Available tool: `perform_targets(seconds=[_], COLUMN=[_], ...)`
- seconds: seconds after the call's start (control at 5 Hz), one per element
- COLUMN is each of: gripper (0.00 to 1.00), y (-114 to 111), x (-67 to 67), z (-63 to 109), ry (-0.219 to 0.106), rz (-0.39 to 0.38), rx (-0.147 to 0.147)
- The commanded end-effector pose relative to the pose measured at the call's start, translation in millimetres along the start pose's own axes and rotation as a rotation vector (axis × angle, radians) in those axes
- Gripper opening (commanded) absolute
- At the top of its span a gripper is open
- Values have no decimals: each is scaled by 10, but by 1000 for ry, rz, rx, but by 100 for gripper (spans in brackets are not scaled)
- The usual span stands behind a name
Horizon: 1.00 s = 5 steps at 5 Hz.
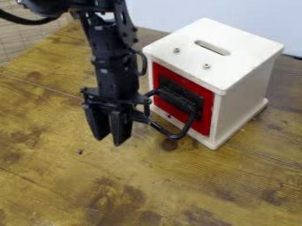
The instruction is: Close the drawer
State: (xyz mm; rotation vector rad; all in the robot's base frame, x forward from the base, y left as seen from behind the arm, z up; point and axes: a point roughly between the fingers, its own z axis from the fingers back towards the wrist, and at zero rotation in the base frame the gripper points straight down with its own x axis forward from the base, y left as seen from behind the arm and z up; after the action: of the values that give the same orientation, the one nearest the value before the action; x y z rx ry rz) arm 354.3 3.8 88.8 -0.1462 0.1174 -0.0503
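Observation:
The drawer [186,99] is the red front panel of a small white cube box [230,64], with a dark recessed centre and a big black loop handle [172,126] that sticks out toward the left front. My gripper [109,137] hangs from the black arm, just left of the handle, fingers pointing down at the wooden table [141,190]. The fingers stand close together with nothing between them. The gripper is apart from the handle by a small gap.
The box top has a slot [214,47] and two small screws. A mesh-like grey surface [24,35] lies at the far left edge. The table's back edge runs behind the box.

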Motion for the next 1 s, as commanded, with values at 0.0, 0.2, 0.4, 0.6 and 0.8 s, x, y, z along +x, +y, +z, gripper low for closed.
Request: perform_targets(seconds=[0.0,0.2,0.4,0.6,0.8], gripper=[100,100,100,100,100], y=[119,144,170,189,198], x=[38,50,68,88,116], z=[435,462,495,541,586], ry=[-108,-108,-111,-113,-117], rz=[13,14,13,9,8], rx=[20,22,28,36,43])
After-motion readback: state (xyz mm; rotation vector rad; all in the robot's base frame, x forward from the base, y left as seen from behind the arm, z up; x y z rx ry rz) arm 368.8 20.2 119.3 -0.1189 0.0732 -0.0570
